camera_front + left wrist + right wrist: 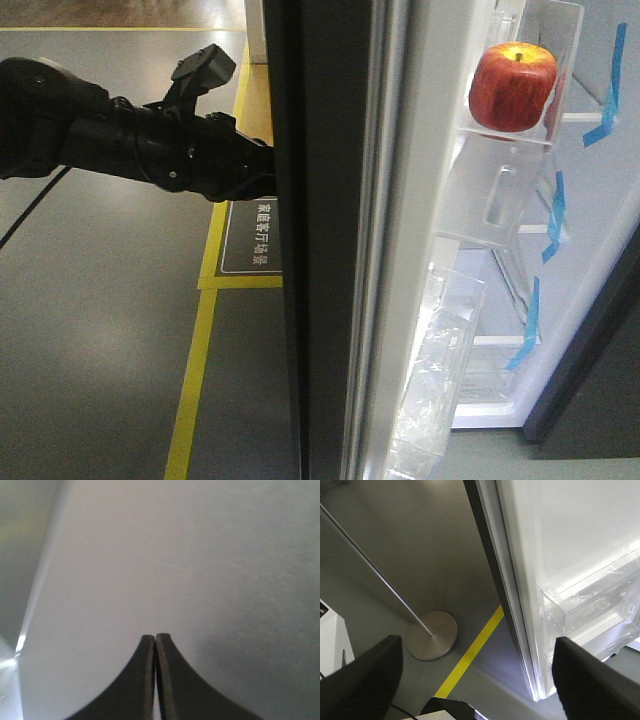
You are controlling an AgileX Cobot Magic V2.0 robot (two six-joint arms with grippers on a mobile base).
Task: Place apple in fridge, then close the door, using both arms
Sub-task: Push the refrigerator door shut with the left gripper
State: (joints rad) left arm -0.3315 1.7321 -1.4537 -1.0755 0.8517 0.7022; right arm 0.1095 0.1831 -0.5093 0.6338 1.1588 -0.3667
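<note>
The red apple [513, 85] rests on a clear plastic ledge high up in the fridge's [590, 230] white interior, beside blue tape strips. The door [315, 260] stands open, seen edge-on, with its dark outside to the left and its clear bins [435, 400] to the right. My left arm [150, 145] reaches to the door's outer face. The left gripper [155, 637] is shut on nothing, its tips close against that flat grey face [200, 555]. My right gripper [476, 640] hangs open and empty above the floor by the door's lower edge [507, 590].
A yellow floor line [190, 390] and a floor sign [250, 235] lie left of the door. A metal stand with a round base [431, 641] and slanted pole stands on the grey floor. A white box [330, 640] sits at the far left.
</note>
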